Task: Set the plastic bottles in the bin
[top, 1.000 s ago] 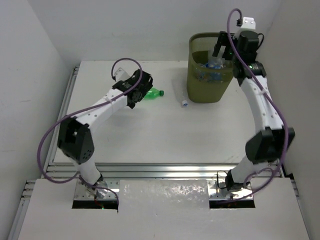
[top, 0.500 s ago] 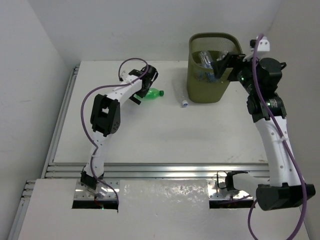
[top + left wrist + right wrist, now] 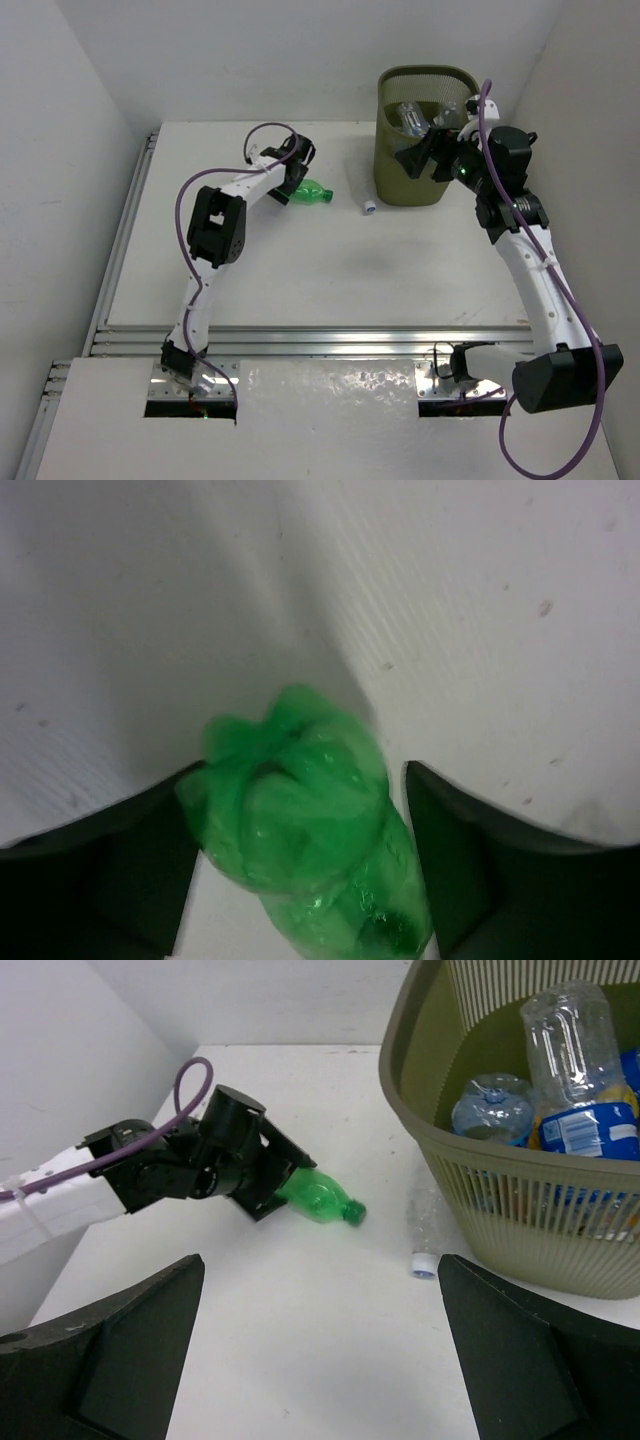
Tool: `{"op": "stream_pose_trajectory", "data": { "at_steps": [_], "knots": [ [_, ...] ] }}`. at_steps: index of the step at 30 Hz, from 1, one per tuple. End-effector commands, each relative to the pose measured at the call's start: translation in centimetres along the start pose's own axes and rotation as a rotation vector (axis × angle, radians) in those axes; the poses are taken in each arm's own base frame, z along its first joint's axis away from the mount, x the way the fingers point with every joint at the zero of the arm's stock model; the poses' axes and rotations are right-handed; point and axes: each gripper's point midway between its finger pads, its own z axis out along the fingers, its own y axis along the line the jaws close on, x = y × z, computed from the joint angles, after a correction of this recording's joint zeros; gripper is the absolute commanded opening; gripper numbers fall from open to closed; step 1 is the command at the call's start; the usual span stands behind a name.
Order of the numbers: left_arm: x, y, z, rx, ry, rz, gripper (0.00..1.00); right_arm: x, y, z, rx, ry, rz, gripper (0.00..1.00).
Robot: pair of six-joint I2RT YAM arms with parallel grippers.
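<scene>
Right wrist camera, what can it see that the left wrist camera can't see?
Only the right wrist camera shows the bin with clear bottles inside, a small clear bottle lying on the table beside it, and the left gripper seen from outside. Only the left wrist camera shows the green bottle up close, bumpy bottom end first, between its own dark fingers. Both show the green bottle lying on the white table.
</scene>
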Motion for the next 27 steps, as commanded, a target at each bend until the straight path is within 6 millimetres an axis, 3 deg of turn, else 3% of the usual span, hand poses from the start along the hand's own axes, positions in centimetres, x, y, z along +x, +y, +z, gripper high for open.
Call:
{"op": "stream_pose_trajectory", "data": {
  "at_steps": [1, 5, 6, 7, 8, 9, 10, 11, 12, 13, 14, 15, 16, 17, 19, 21, 23, 26, 27],
  "knots": [
    [0.8, -0.4, 0.9, 0.037, 0.05, 0.005, 0.53, -1.1, 1.8, -0.3, -0.072, -0.056, -0.008, 0.99],
    [0.8, 0.5, 1.0, 0.028, 0.087, 0.026, 0.04, 1.0, 2.7, -0.1, -0.134, -0.004, 0.016, 0.99],
    [-0.1, -0.2, -0.7, 0.068, 0.084, 0.058, 0.0, 2.4, 3.0, 0.0, -0.162, 0.03, 0.028, 0.99],
    [0.3, 0.4, -0.7, 0.097, 0.089, 0.089, 0.0, 3.9, 5.1, -0.1, -0.265, 0.082, 0.028, 0.99],
    [-1.4, -1.1, -4.6, 0.216, 0.068, 0.164, 0.0, 4.8, 6.3, -0.3, -0.333, 0.102, 0.019, 0.99],
    [-1.8, -2.2, -6.8, 0.327, 0.062, 0.202, 0.0, 6.7, 7.1, -0.4, -0.377, 0.151, 0.03, 0.99],
    [0.1, -1.6, -7.2, 0.482, 0.086, 0.238, 0.0, 8.3, 9.0, -0.6, -0.445, 0.194, 0.024, 0.99],
    [0.0, -1.8, -9.8, 0.612, 0.078, 0.258, 0.0, 9.5, 10.2, -1.1, -0.508, 0.226, 0.028, 0.99],
    [-2.4, -3.3, -16.3, 0.828, 0.02, 0.259, 0.0, 11.1, 10.6, -1.0, -0.536, 0.243, 0.035, 0.99],
    [-0.4, -1.4, -18.0, 0.99, 0.063, 0.285, 0.0, 12.2, 12.0, -1.2, -0.578, 0.255, 0.04, 0.99],
    [-0.5, -0.8, -20.2, 1.073, 0.066, 0.295, 0.0, 12.9, 12.3, -0.9, -0.584, 0.253, 0.03, 0.99],
    [-1.3, -0.5, -23.9, 1.174, 0.052, 0.309, 0.0, 13.7, 12.1, -0.5, -0.574, 0.246, 0.025, 0.99],
    [0.3, 0.8, -25.5, 1.251, 0.114, 0.356, 0.0, 14.7, 12.3, 0.2, -0.563, 0.271, 0.037, 0.99],
    [0.1, 1.5, -28.4, 1.342, 0.113, 0.368, 0.0, 14.9, 12.6, 0.6, -0.571, 0.27, 0.039, 0.99],
    [1.8, 3.5, -31.1, 1.456, 0.169, 0.395, 0.0, 15.5, 14.0, 0.7, -0.615, 0.296, 0.073, 0.99],
    [2.2, 5.0, -33.5, 1.515, 0.202, 0.381, 0.0, 15.9, 15.6, 0.9, -0.669, 0.306, 0.109, 0.99],
    [2.5, 5.9, -36.2, 1.578, 0.208, 0.38, 0.0, 16.1, 16.7, 0.9, -0.714, 0.319, 0.137, 0.97],
    [2.8, 6.5, -38.7, 1.627, 0.216, 0.374, 0.0, 16.9, 18.4, 0.9, -0.731, 0.335, 0.148, 0.96],
    [3.5, 6.8, -40.1, 1.656, 0.25, 0.378, 0.0, 17.3, 19.2, 1.0, -0.74, 0.335, 0.164, 0.89]
  ]
}}
